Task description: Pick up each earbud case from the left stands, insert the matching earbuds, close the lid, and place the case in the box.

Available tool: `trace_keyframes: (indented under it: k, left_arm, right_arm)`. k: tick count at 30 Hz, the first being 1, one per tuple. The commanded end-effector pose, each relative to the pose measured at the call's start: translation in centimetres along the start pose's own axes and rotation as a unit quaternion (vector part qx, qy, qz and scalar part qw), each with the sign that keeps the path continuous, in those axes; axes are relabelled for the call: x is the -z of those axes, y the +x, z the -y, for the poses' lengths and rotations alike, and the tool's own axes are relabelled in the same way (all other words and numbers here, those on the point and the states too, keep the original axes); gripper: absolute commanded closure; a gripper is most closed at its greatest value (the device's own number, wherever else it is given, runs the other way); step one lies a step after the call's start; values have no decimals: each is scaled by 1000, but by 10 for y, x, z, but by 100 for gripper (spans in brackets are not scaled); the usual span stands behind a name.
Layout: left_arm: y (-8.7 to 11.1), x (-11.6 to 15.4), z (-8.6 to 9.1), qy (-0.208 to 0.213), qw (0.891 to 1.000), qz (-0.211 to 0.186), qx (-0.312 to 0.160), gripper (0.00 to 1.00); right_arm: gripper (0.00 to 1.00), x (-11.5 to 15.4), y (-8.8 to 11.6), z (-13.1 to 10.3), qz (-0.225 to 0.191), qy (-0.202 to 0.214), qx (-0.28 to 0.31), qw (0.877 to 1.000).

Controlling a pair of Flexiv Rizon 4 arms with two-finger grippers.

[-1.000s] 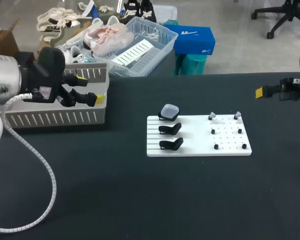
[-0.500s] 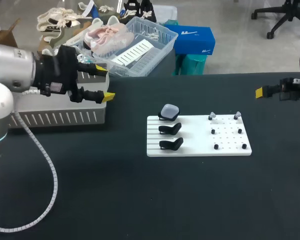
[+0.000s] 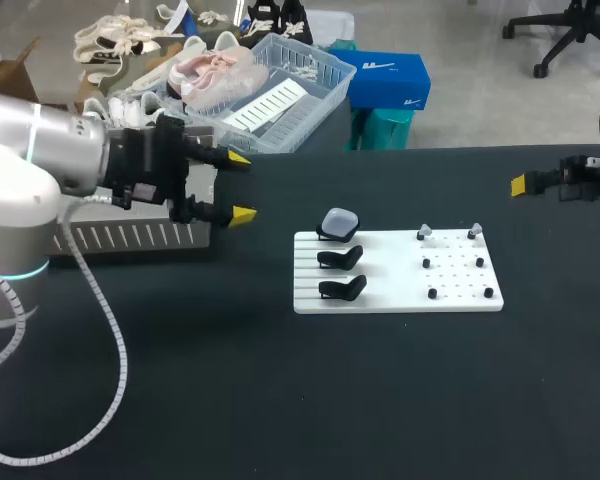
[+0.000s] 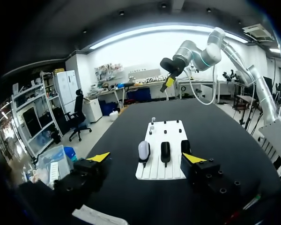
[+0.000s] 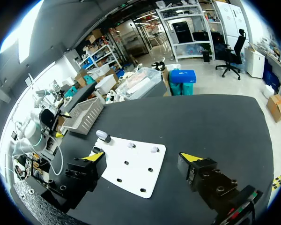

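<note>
Black tabletop [image 3: 280,400], white stand board [image 3: 390,300] mid-table, one earbud case [image 3: 339,222] on its far stand. My left gripper [image 3: 241,186] hangs wide open between gray box [image 3: 130,238] and board. I'd straddle the case squarely before dropping so it doesn't tip. My right gripper [image 5: 141,157] is open too, well apart.

Both arms hang above the tabletop, both tools empty.
Left arm [image 3: 40,165] comes in from the left edge with its wrist roughly level. The left tool [image 3: 241,186] points toward the right edge, over the far-left part of the tabletop. Its yellow-tipped fingers [image 3: 244,213] are spread wide and hold nothing. Right arm [image 4: 214,44] arches in high from the right side, and the head view shows only its wrist end at the right edge. The right tool [image 3: 520,184] points toward the left edge over the far-right part. Its wrist view shows the fingers wide apart, gripping nothing.
</note>
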State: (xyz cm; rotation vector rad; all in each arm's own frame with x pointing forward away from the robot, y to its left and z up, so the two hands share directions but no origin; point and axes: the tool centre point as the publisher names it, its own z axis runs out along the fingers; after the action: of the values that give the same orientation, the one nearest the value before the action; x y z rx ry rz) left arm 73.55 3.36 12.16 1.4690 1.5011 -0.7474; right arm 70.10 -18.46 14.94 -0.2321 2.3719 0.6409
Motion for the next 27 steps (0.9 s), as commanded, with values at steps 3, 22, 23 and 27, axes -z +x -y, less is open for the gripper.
trace_keyframes:
  k: [3,22,23,27]
  left_arm:
    - [5,-35,-9,17,1000,-1,-6,0]
    - [6,-95,-20,67,998,0,-12,0]
    - [7,-97,-22,69,998,-2,-6,0]
    - [15,-110,-29,60,998,-11,7,0]
  right_arm:
    - [0,0,0,0,0,0,0,1000]
    - [0,0,0,0,0,0,0,1000]
    - [0,0,0,0,0,0,0,1000]
    - [0,0,0,0,0,0,0,1000]
